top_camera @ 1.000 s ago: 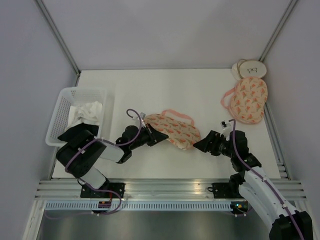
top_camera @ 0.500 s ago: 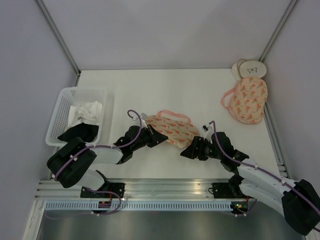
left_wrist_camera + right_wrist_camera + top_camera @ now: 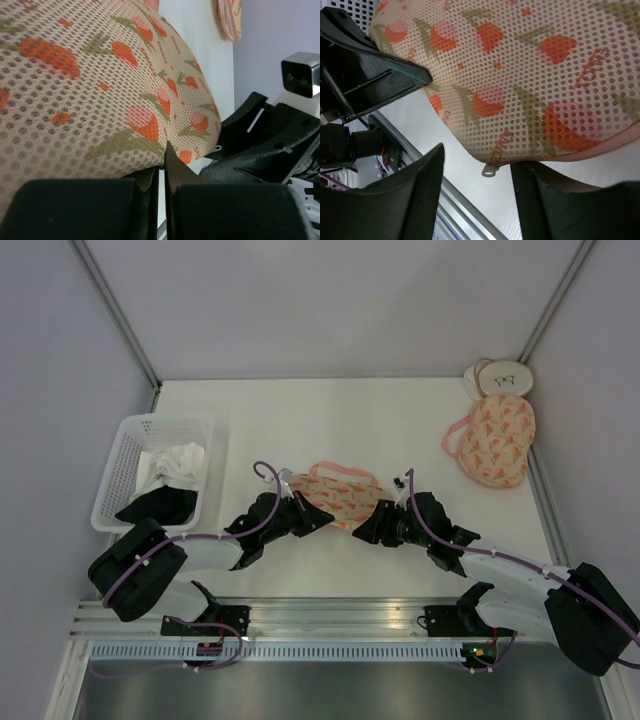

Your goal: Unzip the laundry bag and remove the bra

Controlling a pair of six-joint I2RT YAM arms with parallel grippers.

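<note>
The laundry bag (image 3: 343, 498), peach mesh with orange-pink print and pink trim, lies mid-table, zipped shut; the bra is hidden. My left gripper (image 3: 312, 518) is shut on the bag's near-left edge; in the left wrist view (image 3: 161, 162) the mesh (image 3: 90, 90) is pinched between the jaws. My right gripper (image 3: 368, 533) is open at the bag's near-right edge. In the right wrist view (image 3: 482, 172) the small metal zip pull (image 3: 489, 171) hangs between the open fingers, untouched, under the bag (image 3: 520, 75).
A rounder pouch of the same print (image 3: 492, 440) lies at the far right by two white discs (image 3: 500, 376). A white basket (image 3: 150, 475) with white and black clothes stands at the left. Aluminium rails (image 3: 330, 618) run along the near edge.
My right arm has moved left to the bag's near-right edge, bringing its open jaws around the zip pull. The bag has bunched narrower. My left gripper has kept its hold.
</note>
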